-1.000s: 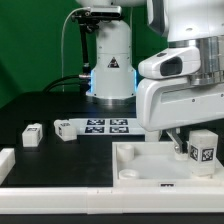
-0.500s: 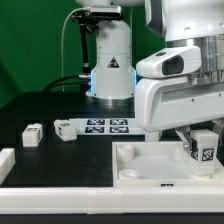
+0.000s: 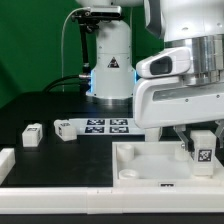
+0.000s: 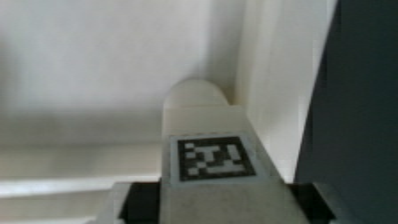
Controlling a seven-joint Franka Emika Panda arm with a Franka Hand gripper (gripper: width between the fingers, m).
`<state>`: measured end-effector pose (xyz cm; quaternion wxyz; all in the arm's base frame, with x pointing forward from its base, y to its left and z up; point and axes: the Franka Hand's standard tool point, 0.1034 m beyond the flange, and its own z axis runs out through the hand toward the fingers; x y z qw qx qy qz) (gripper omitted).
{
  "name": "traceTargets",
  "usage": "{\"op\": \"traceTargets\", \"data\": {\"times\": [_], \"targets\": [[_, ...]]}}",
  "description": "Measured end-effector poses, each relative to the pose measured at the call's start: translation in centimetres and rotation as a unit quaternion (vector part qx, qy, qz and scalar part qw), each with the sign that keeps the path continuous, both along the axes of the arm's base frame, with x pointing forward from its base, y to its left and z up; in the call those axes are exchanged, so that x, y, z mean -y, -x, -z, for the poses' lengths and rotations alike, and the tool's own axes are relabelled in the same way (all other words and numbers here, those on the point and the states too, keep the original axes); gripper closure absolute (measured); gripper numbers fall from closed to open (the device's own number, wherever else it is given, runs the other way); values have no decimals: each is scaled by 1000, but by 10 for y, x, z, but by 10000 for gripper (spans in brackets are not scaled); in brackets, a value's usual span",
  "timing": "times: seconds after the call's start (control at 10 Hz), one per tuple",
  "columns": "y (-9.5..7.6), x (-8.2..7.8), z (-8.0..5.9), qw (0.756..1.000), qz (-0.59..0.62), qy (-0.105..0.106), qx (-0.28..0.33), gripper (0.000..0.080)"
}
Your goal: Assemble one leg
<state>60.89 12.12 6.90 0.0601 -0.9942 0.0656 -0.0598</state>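
Note:
My gripper [image 3: 201,152] is shut on a leg [image 3: 204,148], a small white block-peg with a square tag, at the exterior view's right. It holds the leg upright over the right part of the big white tray-like part [image 3: 150,170]. In the wrist view the leg [image 4: 214,140] runs out from between my fingers [image 4: 150,200], its tip close to the tray's inner corner [image 4: 267,60]. Two more legs [image 3: 33,135] [image 3: 65,130] lie on the black table at the left.
The marker board [image 3: 108,126] lies at the table's middle, behind the tray. A white part [image 3: 5,162] sits at the exterior view's far left edge. The arm's base [image 3: 110,60] stands at the back, in front of a green backdrop.
The gripper has closed on the leg. The other parts have not moved.

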Motion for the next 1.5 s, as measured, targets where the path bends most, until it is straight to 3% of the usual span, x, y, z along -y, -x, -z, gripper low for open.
{"op": "traceTargets", "data": {"times": [0.2, 0.5, 0.7, 0.8, 0.9, 1.0, 1.2, 1.5], "targets": [[-1, 2, 0, 990, 141, -22, -15, 504], [0, -1, 1, 927, 370, -49, -40, 504], [-1, -2, 1, 905, 420, -60, -42, 504], [-1, -4, 1, 883, 462, -71, -50, 504], [0, -4, 1, 878, 470, -74, -52, 438], [0, -4, 1, 892, 445, -71, -49, 438], [0, -9, -1, 902, 423, -69, -46, 175], [0, -14, -1, 981, 188, -32, -14, 151]]}}
